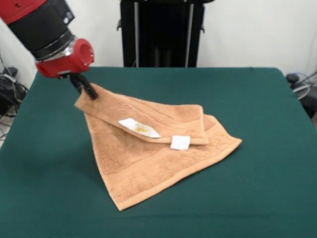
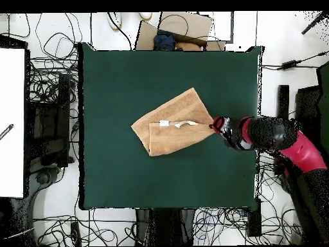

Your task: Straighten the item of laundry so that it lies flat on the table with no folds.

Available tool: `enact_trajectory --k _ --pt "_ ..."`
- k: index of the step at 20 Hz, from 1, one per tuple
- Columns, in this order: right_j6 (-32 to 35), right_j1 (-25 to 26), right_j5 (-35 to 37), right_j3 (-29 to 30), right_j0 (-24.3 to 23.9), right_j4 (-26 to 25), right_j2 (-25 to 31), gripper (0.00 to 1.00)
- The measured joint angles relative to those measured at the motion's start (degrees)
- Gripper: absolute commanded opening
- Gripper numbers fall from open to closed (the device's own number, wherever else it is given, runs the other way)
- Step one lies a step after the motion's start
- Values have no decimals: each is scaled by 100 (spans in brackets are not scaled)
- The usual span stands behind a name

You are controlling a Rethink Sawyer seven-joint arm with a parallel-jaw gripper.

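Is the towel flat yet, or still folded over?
Still folded. One flap of the towel lies doubled over the lower layer, white tags showing at its edge, and the gripper pinches one corner.

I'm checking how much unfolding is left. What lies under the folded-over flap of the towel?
Under the flap lies the towel's own lower layer, spread on the table. Two white tags show at the flap's edge. The gripper pinches one corner. What the flap covers cannot be seen.

Dark green table (image 1: pixel 257 99), an orange-tan towel (image 1: pixel 148 168) on it, partly folded over near its middle.
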Motion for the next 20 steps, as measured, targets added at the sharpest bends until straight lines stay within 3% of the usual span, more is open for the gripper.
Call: enact_trajectory --k 1,20 --pt "-197 65 66 -74 -79 -4 2 100" --pt "-605 231 231 -533 -226 -55 42 100"
